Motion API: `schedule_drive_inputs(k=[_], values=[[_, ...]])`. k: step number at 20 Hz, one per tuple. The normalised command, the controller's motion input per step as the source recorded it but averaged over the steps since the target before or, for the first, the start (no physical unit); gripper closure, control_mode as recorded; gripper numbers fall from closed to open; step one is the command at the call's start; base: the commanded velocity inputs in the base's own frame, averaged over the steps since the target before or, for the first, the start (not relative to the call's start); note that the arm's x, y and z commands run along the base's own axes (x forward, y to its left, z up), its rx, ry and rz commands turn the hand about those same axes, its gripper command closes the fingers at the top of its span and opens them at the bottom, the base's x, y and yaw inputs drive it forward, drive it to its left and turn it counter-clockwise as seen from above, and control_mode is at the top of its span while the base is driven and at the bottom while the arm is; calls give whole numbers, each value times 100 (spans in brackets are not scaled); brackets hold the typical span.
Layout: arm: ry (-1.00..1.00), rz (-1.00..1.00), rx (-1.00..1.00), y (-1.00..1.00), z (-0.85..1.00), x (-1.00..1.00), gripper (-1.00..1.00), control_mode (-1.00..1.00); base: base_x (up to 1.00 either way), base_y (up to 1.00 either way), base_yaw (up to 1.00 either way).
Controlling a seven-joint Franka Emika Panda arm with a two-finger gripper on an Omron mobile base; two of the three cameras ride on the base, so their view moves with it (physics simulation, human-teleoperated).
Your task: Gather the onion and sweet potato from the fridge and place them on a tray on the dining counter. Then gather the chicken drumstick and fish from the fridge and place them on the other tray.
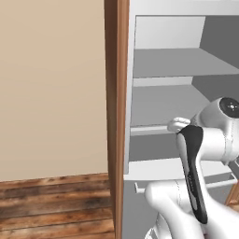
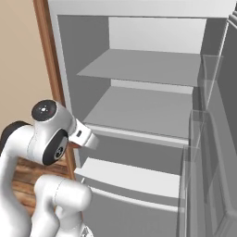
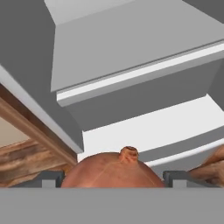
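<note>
While the fridge (image 2: 139,111) is standing open against a plain beige wall (image 1: 51,88), the white robot arm (image 1: 200,140) is holding its gripper outside, in front of the pale interior. Grey shelves (image 2: 143,67) are lying bare in the two base views, stacked one above another, and a white drawer front (image 2: 129,178) is sitting below them. Clear door bins (image 2: 203,92) are lining the open door at the right of the right base view. A wood-brown frame (image 1: 116,93) is running up the fridge's left edge, and dark, streaked plank flooring (image 1: 51,205) is showing beneath the wall.

Seen from the hand view, the onion (image 3: 111,173) is sitting low and close between the two fingertips (image 3: 51,178), its small stem nub pointing up. The gripper (image 3: 113,179) is standing wide, its tips spread to either side of the onion; whether they are touching its skin cannot be told. A brown patch of plank flooring is peeking in at the right edge.

A faint line of lettering is running along the arm's dark strip (image 1: 192,179), too small to read.
</note>
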Motion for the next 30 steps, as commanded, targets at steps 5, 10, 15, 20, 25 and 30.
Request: schedule_drive_inputs(k=[5, 10, 15, 20, 25, 30], values=[[0, 0, 0, 0, 0, 0, 100, 100, -56, 15, 6], [0, 0, 0, 0, 0, 0, 100, 100, -53, 19, 2], [0, 0, 0, 0, 0, 0, 100, 100, -25, 37, -18], [0, 0, 0, 0, 0, 0, 100, 100, -23, 40, -34], [0, 0, 0, 0, 0, 0, 100, 100, -31, 40, -43], [0, 0, 0, 0, 0, 0, 100, 100, -45, 37, -48]])
